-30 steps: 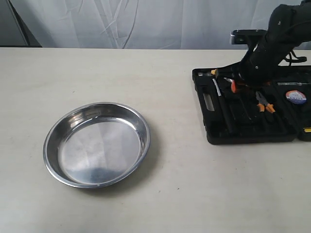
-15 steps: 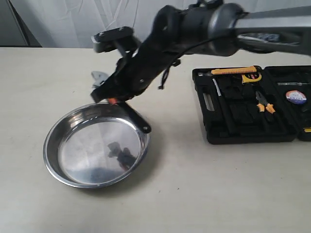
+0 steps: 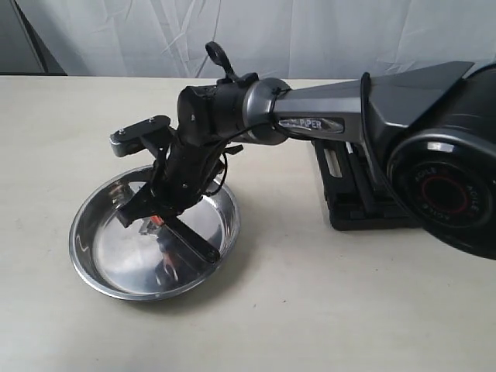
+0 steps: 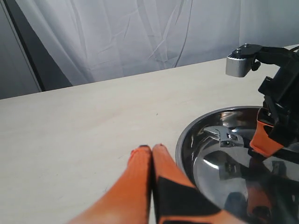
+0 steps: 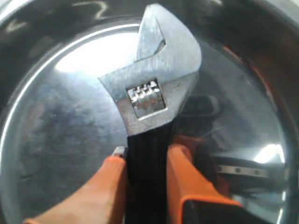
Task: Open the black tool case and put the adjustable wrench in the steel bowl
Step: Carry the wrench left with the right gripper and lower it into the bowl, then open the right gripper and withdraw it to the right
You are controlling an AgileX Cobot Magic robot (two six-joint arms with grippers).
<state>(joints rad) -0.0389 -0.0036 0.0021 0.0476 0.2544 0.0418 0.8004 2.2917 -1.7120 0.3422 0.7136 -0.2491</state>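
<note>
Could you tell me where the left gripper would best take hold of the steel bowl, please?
Probably the wide rolled rim of the steel bowl, pinched from above on the exterior view's left side, one jaw inside, one outside: the right gripper holding the adjustable wrench fills the middle.

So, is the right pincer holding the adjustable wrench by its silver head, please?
No, the right pincer grips the adjustable wrench by its black handle, the silver head free over the steel bowl.

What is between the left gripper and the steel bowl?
Only bare table lies there, as the left wrist view shows: the shut left gripper is up in the air, well away from the rim of the steel bowl.
</note>
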